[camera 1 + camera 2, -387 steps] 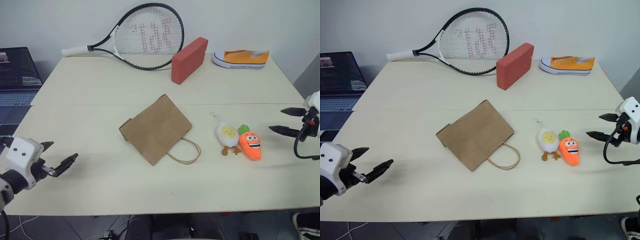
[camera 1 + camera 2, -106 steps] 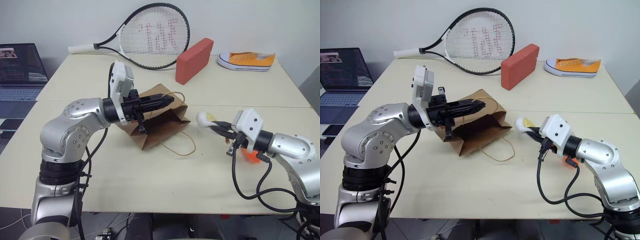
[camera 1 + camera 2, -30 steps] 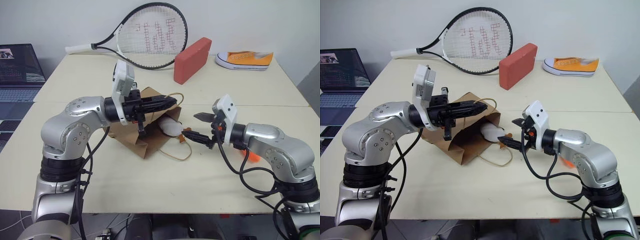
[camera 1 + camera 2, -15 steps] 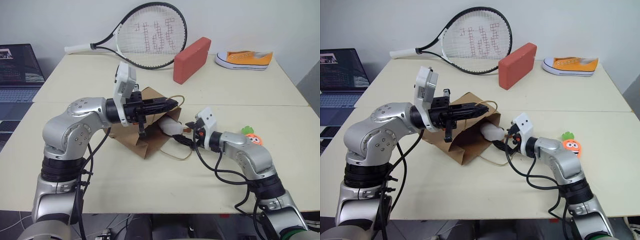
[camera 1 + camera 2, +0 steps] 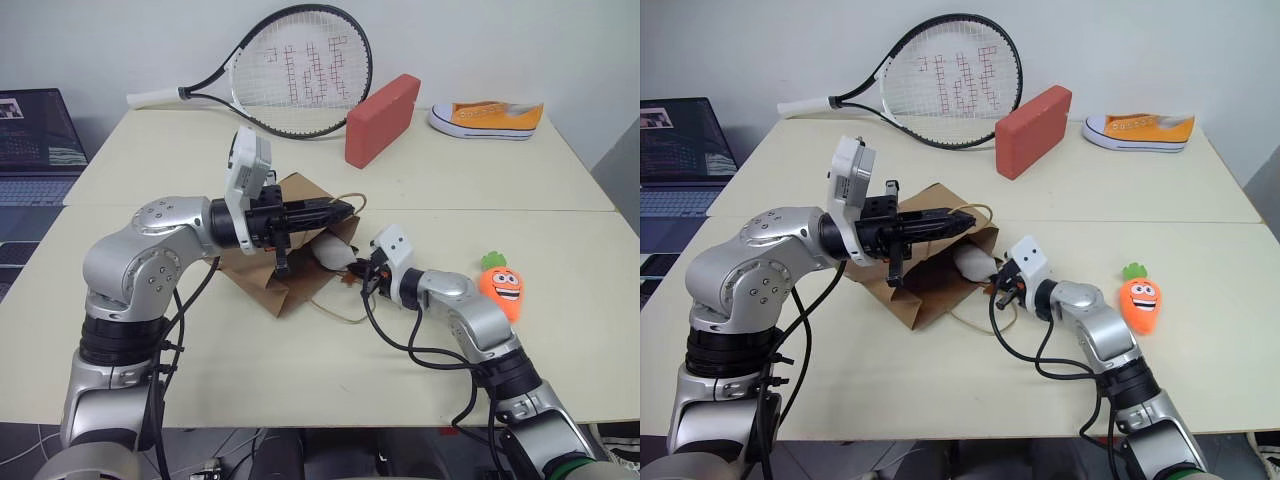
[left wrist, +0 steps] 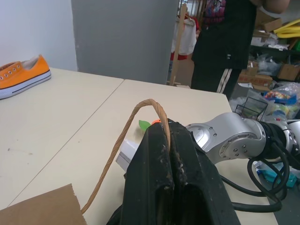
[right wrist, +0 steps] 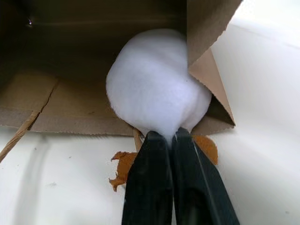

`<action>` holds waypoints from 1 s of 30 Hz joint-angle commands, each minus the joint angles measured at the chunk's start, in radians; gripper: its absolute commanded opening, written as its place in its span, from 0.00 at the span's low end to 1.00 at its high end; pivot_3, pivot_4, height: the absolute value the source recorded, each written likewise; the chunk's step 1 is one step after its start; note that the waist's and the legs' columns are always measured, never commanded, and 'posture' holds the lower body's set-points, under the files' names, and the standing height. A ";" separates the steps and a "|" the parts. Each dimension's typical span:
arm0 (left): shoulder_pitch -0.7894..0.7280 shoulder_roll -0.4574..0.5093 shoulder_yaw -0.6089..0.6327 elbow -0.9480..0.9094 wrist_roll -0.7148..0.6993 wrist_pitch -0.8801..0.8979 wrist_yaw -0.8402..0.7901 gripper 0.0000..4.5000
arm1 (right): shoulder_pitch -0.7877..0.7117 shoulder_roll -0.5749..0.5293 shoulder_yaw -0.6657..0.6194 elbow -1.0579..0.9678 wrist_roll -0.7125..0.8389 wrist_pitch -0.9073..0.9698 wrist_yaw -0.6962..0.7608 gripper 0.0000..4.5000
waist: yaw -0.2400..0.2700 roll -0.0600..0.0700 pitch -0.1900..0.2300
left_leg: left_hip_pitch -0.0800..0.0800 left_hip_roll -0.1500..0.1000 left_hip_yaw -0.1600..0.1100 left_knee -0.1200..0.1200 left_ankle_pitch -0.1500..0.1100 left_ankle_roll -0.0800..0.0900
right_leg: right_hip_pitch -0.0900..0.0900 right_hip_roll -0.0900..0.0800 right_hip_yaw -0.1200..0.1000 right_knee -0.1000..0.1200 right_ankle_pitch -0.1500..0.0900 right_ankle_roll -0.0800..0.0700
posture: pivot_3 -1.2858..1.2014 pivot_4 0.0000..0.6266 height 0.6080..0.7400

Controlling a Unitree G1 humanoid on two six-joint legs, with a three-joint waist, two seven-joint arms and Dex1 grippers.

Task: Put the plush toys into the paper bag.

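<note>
— So where did the egg toy [image 7: 157, 89] sit relative to the paper bag [image 5: 262, 275]?

— Half in its mouth. The white body lay just inside the opening, and the orange feet stayed outside on the tabletop [image 5: 300, 370]. The bag lay on its side, mouth toward the right arm.

— And the tools?

— The left tool [image 6: 169, 154] was pinched shut on the bag's upper handle [image 6: 136, 122], holding the mouth up and open. The right tool [image 7: 169, 140] had its fingers closed together, tips against the base of the egg, right at the mouth of the bag. I could not tell whether it pinched the plush or merely pressed on it.

— What did the next move turn on?

— The egg lay straight ahead of the right tool, and the bag's depth ran on along the same line, so I judged a push inward would seat it.

— What differed from a second earlier?

— Then the right tool stood wide open and short of the bag. Now it was shut and at the bag's mouth. The left arm had kept its hold.

— And the carrot toy [image 5: 500, 286]?

— Well apart from the bag, beyond the right arm, untouched on the tabletop.
</note>
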 commanded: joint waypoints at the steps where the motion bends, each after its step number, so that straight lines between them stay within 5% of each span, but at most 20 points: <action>1: -0.002 0.015 0.007 -0.016 0.008 -0.026 -0.017 0.00 | -0.011 -0.010 -0.016 -0.112 0.017 0.012 0.022 0.01 | 0.000 0.000 0.000 | 0.000 0.000 0.000 0.000 0.000 0.000 | 0.000 0.000 0.000 0.000 0.000 0.000 | 0.52 0.24 1.00; 11: -0.002 0.014 0.008 -0.005 0.031 -0.036 -0.022 0.00 | -0.009 -0.179 -0.105 -0.369 0.137 0.185 0.122 0.01 | 0.003 0.000 0.000 | 0.000 0.000 0.000 0.000 0.000 0.000 | 0.000 0.000 0.000 0.000 0.000 0.000 | 0.52 0.24 1.00; 30: -0.009 0.017 0.013 0.007 0.034 -0.037 -0.037 0.00 | 0.020 -0.486 -0.327 -0.499 0.409 0.288 0.344 0.01 | 0.007 0.000 0.000 | 0.000 0.000 0.000 0.000 0.000 0.000 | 0.000 0.000 0.000 0.000 0.000 0.000 | 0.52 0.24 1.00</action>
